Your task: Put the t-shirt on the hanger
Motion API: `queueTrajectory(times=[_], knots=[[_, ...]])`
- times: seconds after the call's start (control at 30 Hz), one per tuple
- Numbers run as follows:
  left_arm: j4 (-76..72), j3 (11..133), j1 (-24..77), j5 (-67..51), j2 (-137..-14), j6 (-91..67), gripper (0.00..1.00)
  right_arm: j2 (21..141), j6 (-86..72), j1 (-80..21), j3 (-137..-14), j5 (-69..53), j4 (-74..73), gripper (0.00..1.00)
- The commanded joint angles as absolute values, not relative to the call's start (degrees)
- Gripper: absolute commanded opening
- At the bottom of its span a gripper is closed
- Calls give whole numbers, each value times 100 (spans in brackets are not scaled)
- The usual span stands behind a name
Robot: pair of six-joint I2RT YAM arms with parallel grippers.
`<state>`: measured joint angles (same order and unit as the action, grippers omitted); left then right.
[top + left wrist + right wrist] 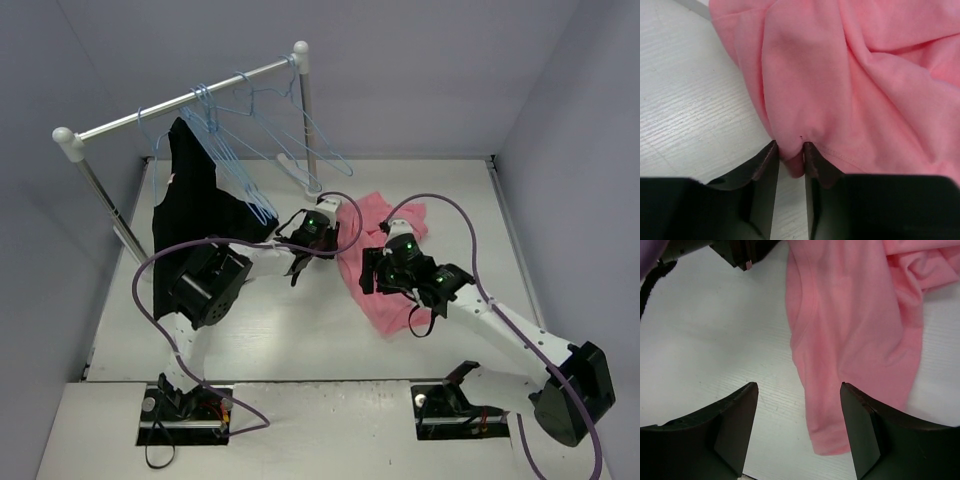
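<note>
At the 6 o'clock edge of the left wrist view, left tool (791, 155) is clamped on a fold of the soft salmon-pink cloth t-shirt (855, 85). Fingers nearly together, with a pinch of the cloth edge squeezed between them. From the pinch the cloth spreads up and out from 12 to 3 o'clock, wrinkled. Bare white desk (685, 95) sits at 9 to 10 o'clock.

Right tool (799, 390): fingers wide apart, nothing gripped. A narrow end of the t-shirt (850, 330) runs down between them, nearer the 3 o'clock finger, its tip at about 6 o'clock. The fingers do not touch the desk (710, 340). The other arm's tool shows at 11 o'clock, just beside the cloth edge.

Top view: t-shirt (372, 212) lies crumpled on the desk (300, 340) just off centre toward 3 o'clock. Left tool is at its 9 o'clock edge, and right tool is over its middle. Thin light-blue wire hangers (248, 180) hang in a bunch on a metal rail (180, 105) at 11 o'clock, well apart from the t-shirt. A black garment (195, 195) hangs from the same rail at 10 o'clock, touching the hangers. T-shirt is not on any hanger.
</note>
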<state>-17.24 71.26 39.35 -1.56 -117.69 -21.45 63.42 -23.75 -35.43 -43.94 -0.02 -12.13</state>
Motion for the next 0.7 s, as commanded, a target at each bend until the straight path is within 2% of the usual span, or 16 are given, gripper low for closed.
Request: queueTrajectory(times=[0.0, 0.03, 0.53, 0.6, 0.63, 0.67], knots=[[-2057, 7193, 3902, -83, -11491, -2136, 4, 6660, -2572, -3987, -4346, 652, -754, 64], [-2053, 7115, 3902, -63, -11420, -2120, 0, 6765, -2621, -4086, -4326, 750, -707, 64], [-2048, 5763, 3869, -139, -10051, -2455, 0, 8179, -3204, -4698, -3649, 1411, 446, 60], [-2048, 5542, 3890, -147, -9927, -2516, 0, 8313, -3283, -4722, -3601, 1505, 471, 53], [-2048, 5461, 3905, -135, -9861, -2522, 0, 8354, -3318, -4740, -3586, 1543, 480, 46], [-2043, 5343, 3925, -132, -9741, -2513, 0, 8391, -3359, -4760, -3567, 1570, 483, 32]])
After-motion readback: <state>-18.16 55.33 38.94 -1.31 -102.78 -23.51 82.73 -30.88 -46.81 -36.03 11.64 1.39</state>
